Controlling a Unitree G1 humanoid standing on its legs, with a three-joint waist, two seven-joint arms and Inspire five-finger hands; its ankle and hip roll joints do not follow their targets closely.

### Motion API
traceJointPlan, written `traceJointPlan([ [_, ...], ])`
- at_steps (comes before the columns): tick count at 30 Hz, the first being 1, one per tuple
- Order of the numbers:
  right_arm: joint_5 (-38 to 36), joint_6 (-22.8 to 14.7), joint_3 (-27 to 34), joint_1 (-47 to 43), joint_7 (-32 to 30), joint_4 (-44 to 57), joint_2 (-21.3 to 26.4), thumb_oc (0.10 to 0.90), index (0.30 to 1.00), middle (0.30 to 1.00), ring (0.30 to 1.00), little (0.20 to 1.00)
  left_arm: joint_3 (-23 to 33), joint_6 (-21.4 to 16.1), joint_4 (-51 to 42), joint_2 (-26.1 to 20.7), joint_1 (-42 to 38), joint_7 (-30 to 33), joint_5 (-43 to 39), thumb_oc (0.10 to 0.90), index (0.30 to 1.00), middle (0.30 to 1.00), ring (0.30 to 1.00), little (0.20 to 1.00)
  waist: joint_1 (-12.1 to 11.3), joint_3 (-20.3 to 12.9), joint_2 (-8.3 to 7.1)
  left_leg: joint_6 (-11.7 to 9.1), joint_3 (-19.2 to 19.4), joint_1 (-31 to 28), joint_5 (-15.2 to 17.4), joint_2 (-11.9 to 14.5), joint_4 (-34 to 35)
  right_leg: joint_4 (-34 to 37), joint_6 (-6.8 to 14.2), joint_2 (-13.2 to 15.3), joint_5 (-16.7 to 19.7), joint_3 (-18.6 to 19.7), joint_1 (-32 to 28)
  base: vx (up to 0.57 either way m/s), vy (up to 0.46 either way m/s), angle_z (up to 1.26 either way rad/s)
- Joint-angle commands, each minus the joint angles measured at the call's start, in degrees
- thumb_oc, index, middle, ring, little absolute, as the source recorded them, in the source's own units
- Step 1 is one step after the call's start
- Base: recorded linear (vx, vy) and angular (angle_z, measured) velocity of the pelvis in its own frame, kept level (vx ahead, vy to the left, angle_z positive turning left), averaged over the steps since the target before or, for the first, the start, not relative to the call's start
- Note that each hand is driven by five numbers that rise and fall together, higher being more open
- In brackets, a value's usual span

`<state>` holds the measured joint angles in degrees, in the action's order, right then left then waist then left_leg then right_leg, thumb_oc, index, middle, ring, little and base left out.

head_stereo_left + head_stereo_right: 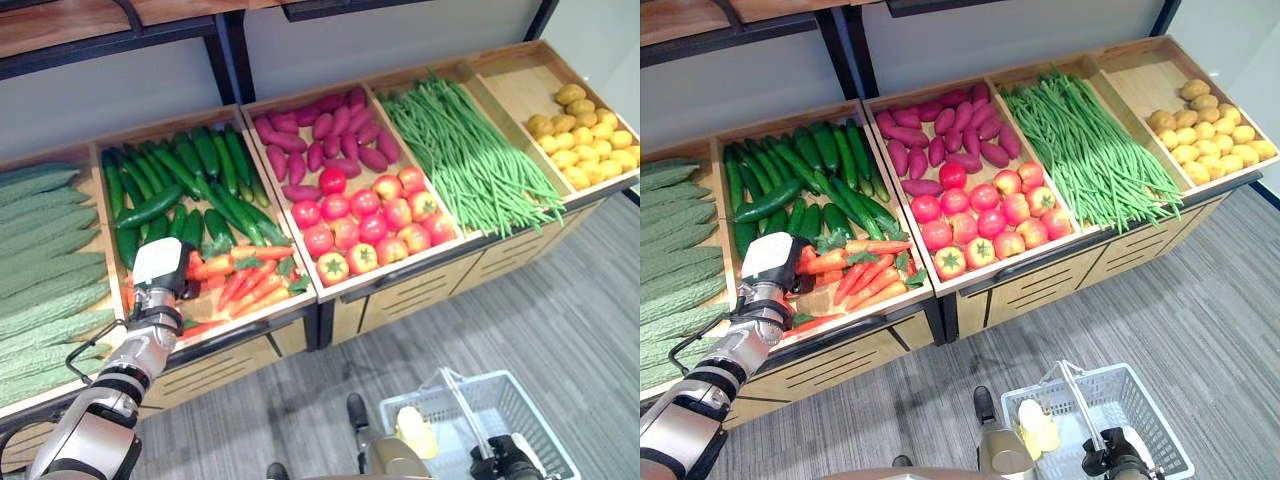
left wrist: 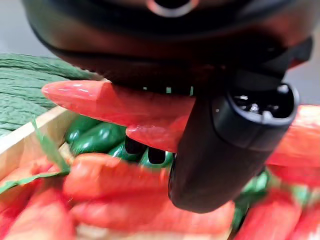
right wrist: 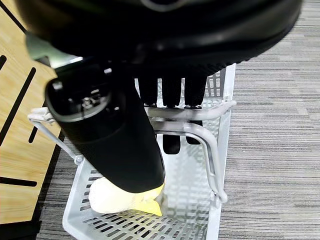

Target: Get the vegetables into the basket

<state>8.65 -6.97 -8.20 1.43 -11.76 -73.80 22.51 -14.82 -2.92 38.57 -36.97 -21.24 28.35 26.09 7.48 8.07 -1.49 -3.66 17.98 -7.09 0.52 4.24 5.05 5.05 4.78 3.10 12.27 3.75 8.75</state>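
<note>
"Carrots first: where was your left hand?"

"Your left hand (image 1: 768, 262) sat at about nine o'clock, over the pile of orange carrots with green tops (image 1: 862, 272) in the near part of the wooden crate (image 1: 902, 311) that also held dark green cucumbers (image 1: 810, 170) farther back. From the left wrist view, its fingers and thumb were curled round one long orange carrot (image 2: 100, 101), with more carrots lying just below it."

"And your right hand?"

"Your right hand (image 3: 150, 100) was down at five o'clock, fingers hooked round the two white wire handles (image 3: 187, 117) of the white plastic mesh basket (image 1: 535, 410), which was over the grey carpet floor (image 1: 560, 310). A pale yellow vegetable (image 1: 412, 428) already lay inside the basket; I could not tell what kind it was."

"What else did you have on the shelf?"

"Bumpy green bitter gourds (image 1: 45, 250) lay at the nine o'clock edge. Towards twelve o'clock, purple-red sweet potatoes (image 1: 325, 135) lay behind red tomatoes (image 1: 370, 220) in one crate. Long green beans (image 1: 465, 150) filled the next crate at one o'clock, and small yellow potatoes (image 1: 585, 135) lay at two o'clock."
</note>
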Motion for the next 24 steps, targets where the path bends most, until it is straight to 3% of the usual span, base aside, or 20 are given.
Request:
traceJointPlan([
  [1, 0.4, -1.1, -1.7, 0.2, -3.0, -1.0, 1.8, 0.400, 0.300, 0.300, 0.300, 0.300, 7.9, -5.8, -9.6, -2.3, -4.0, 7.5, -7.4, 0.400, 0.300, 0.300, 0.300, 0.300, 0.1, -2.8, -2.58, -1.7, -2.9, 0.2, -0.7, 1.3, 0.0, -0.3, 7.3, 7.2, -2.3, -0.8, -3.5, -0.01, -0.009, 0.08],
  [4, 0.6, -0.8, -1.4, 0.5, -2.9, -0.5, 1.7, 0.400, 0.300, 0.300, 0.300, 0.300, 10.6, -7.8, -11.5, -1.3, -1.8, 7.0, -10.8, 0.400, 0.300, 0.300, 0.300, 0.300, 0.0, -3.0, -2.75, -1.7, -3.0, 0.4, -0.7, 1.4, 0.0, -0.2, 7.3, 7.3, -2.2, -1.0, -3.5, -0.01, -0.006, 0.09],
  [5, 0.7, -0.6, -0.9, 0.9, -2.4, -0.4, 1.6, 0.400, 0.300, 0.300, 0.300, 0.300, 12.5, -11.4, -20.8, 0.9, 0.8, 3.8, -16.3, 0.400, 0.300, 0.300, 0.300, 0.300, -0.4, -3.1, -2.89, -1.6, -3.5, 0.3, -0.6, 1.3, 0.0, -0.2, 7.3, 7.5, -2.2, -1.5, -3.9, -0.01, -0.001, 0.10],
  [7, 0.8, -0.5, -0.8, 1.0, -2.2, -0.6, 1.7, 0.400, 0.300, 0.300, 0.300, 0.300, 12.7, -12.6, -23.2, 1.9, 1.8, 2.9, -18.8, 0.400, 0.300, 0.300, 0.300, 0.300, -0.5, -3.3, -2.82, -1.5, -3.7, 0.4, -0.5, 1.2, 0.0, -0.2, 7.3, 7.6, -2.2, -1.7, -4.0, -0.01, 0.003, 0.12],
  [8, 0.6, -0.3, -0.3, 1.0, -1.9, -0.9, 1.7, 0.400, 0.300, 0.300, 0.300, 0.300, 13.1, -15.6, -26.9, 3.9, 3.7, -0.6, -27.1, 0.400, 0.300, 0.300, 0.300, 0.300, -0.7, -3.3, -2.80, -1.4, -4.0, 0.4, -0.6, 1.1, 0.0, -0.2, 7.2, 7.7, -2.1, -1.9, -4.2, -0.01, 0.005, 0.13],
  [10, 0.7, -0.2, -0.2, 1.3, -1.6, -0.6, 1.9, 0.400, 0.300, 0.300, 0.300, 0.300, 13.7, -16.5, -28.0, 4.4, 5.2, -2.7, -30.7, 0.400, 0.300, 0.300, 0.300, 0.300, -0.7, -3.3, -2.75, -1.4, -4.1, 0.5, -0.6, 1.1, 0.0, -0.1, 7.2, 7.8, -2.1, -2.1, -4.3, -0.02, 0.006, 0.08],
  [11, 0.7, -0.2, 0.3, 1.7, -1.0, -0.1, 2.1, 0.400, 0.300, 0.300, 0.300, 0.300, 13.8, -18.1, -30.1, 5.5, 7.3, -8.0, -37.9, 0.400, 0.300, 0.300, 0.300, 0.300, -0.8, -3.4, -2.76, -1.4, -4.3, 0.6, -0.7, 1.0, 0.0, -0.1, 7.1, 7.9, -2.0, -2.3, -4.4, -0.02, 0.003, 0.04],
  [13, 0.4, -0.2, 1.2, 2.0, -0.2, -0.1, 2.0, 0.400, 0.300, 0.300, 0.300, 0.300, 12.4, -18.4, -33.1, 6.8, 12.2, -15.0, -44.3, 0.400, 0.300, 0.300, 0.300, 0.300, -1.2, -3.5, -2.82, -1.2, -4.8, 0.6, -0.8, 0.9, 0.0, -0.1, 7.1, 8.3, -2.2, -2.9, -5.0, -0.02, 0.014, 0.06],
  [16, 0.2, -0.4, 1.7, 2.1, 0.2, -0.4, 2.0, 0.400, 0.300, 0.300, 0.300, 0.300, 11.9, -18.0, -33.9, 5.9, 14.0, -16.9, -43.4, 0.400, 0.300, 0.300, 0.300, 0.300, -1.4, -3.4, -2.86, -1.1, -4.7, 0.2, -0.7, 0.8, 0.0, -0.2, 7.1, 8.5, -2.3, -3.0, -5.3, 0.00, 0.027, 0.10],
  [20, -0.5, -0.3, 2.7, 1.8, 0.5, -0.6, 2.4, 0.400, 0.300, 0.300, 0.300, 0.300, 10.8, -17.8, -36.0, 4.8, 16.1, -20.5, -45.5, 0.400, 0.300, 0.300, 0.300, 0.300, -1.5, -2.7, -3.49, -0.5, -4.5, 1.8, 1.7, 0.3, -5.9, -1.1, 7.0, 9.4, -2.4, -2.6, -5.6, -0.03, 0.039, 0.05],
  [21, -0.9, -0.3, 3.4, 1.4, 0.5, -0.4, 2.7, 0.400, 0.300, 0.300, 0.300, 0.300, 9.9, -17.8, -37.5, 4.4, 16.0, -22.1, -46.8, 0.400, 0.300, 0.300, 0.300, 0.300, -1.6, -1.7, -3.92, -0.1, -4.3, 3.6, 3.1, 0.0, -9.4, -3.2, 7.2, 10.0, -2.7, -1.9, -4.5, -0.09, 0.096, 0.03],
  [24, -1.4, -0.2, 4.0, 1.7, 0.6, -0.3, 3.1, 0.400, 0.300, 0.300, 0.300, 0.300, 7.9, -17.8, -37.8, 4.3, 14.8, -22.8, -47.1, 0.400, 0.300, 0.300, 0.300, 0.300, -0.8, -0.5, -4.09, 0.7, -3.7, 4.5, 3.9, -0.9, -10.5, -7.1, 8.3, 10.4, -1.3, -0.2, -1.5, -0.10, 0.126, -0.03],
])
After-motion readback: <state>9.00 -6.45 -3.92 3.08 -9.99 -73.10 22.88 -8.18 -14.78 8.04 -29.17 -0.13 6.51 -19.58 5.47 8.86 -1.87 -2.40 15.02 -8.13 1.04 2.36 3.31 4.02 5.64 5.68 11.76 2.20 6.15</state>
